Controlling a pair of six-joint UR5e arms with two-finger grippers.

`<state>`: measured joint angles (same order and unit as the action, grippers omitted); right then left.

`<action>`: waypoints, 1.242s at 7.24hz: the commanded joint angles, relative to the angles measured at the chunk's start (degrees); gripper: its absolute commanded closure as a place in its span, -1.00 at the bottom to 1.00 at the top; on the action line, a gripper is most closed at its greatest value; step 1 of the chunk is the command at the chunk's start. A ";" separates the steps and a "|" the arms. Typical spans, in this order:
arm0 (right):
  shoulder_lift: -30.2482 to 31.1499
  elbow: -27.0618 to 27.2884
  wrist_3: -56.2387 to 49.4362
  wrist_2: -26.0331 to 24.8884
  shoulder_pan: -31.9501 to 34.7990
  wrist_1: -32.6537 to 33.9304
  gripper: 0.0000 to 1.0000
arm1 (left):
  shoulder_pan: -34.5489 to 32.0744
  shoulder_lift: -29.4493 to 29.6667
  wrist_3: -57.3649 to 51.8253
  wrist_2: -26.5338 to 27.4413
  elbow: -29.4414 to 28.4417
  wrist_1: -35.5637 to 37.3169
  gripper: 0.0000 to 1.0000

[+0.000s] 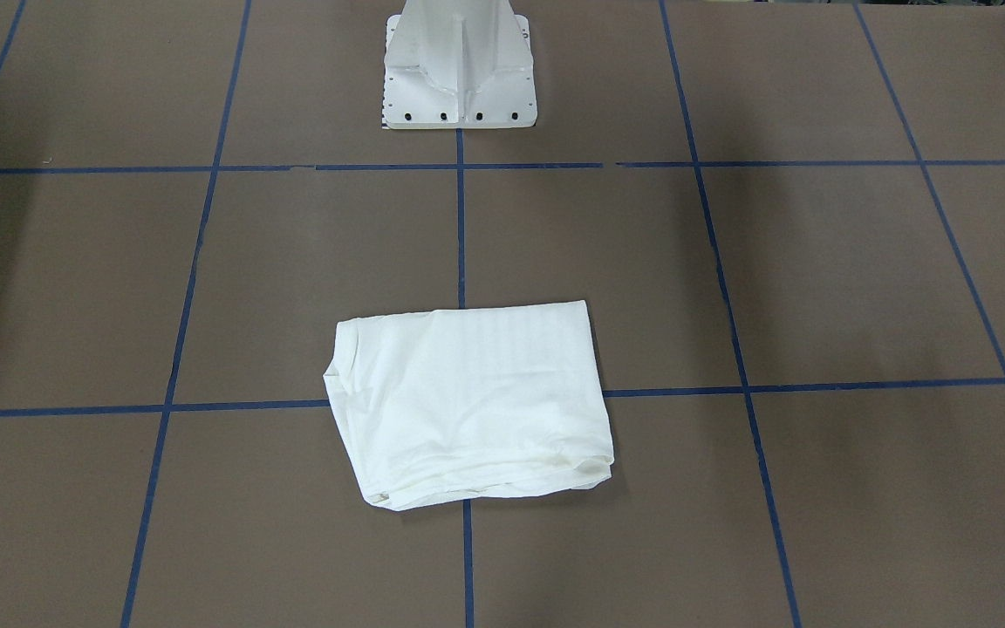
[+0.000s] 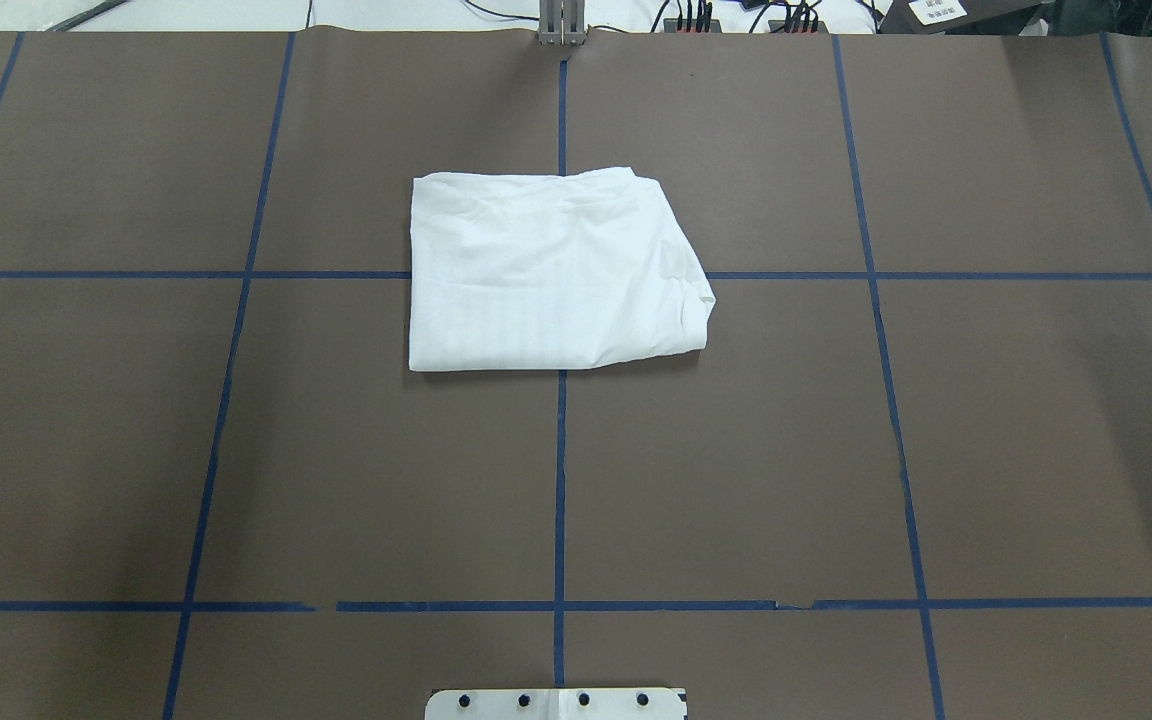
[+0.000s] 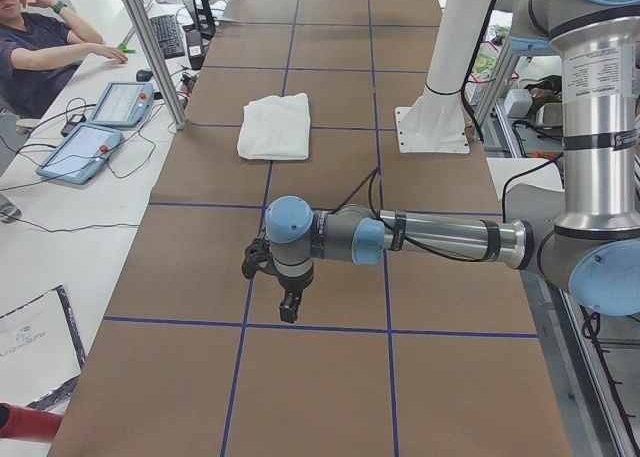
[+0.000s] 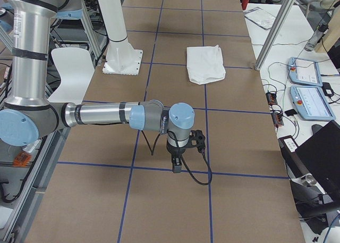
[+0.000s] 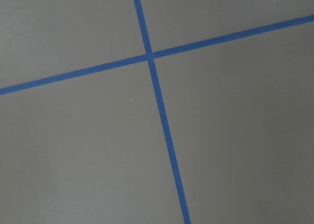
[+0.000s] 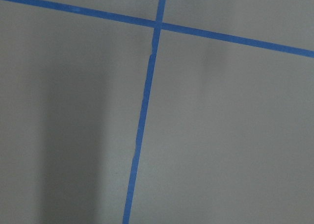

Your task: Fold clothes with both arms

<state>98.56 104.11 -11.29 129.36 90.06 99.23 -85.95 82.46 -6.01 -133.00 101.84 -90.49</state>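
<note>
White T-shirt [image 2: 551, 272], folded to a flat rectangle, lies upper centre in the overhead frame on the brown table [image 2: 986, 450], over a crossing of blue tape lines [image 2: 560, 480]. Near the middle of each side view, the left gripper [image 3: 288, 312] and the right gripper [image 4: 176, 166] point down above bare table, well apart from the shirt, apparently holding nothing; whether either is open or closed cannot be told.
</note>
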 commanded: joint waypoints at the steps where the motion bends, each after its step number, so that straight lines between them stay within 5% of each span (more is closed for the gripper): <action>1: -0.04 0.13 -0.05 0.02 0.03 0.00 -1.00 | -0.01 0.25 0.39 0.10 0.90 0.49 -1.00; 9: -0.04 -0.05 0.04 -0.07 -0.14 0.00 -1.00 | 0.08 -1.07 0.30 0.28 1.78 0.49 -1.00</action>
<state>98.52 104.10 -11.28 129.28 90.05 99.23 -85.87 81.40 -5.72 -132.70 103.65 -90.06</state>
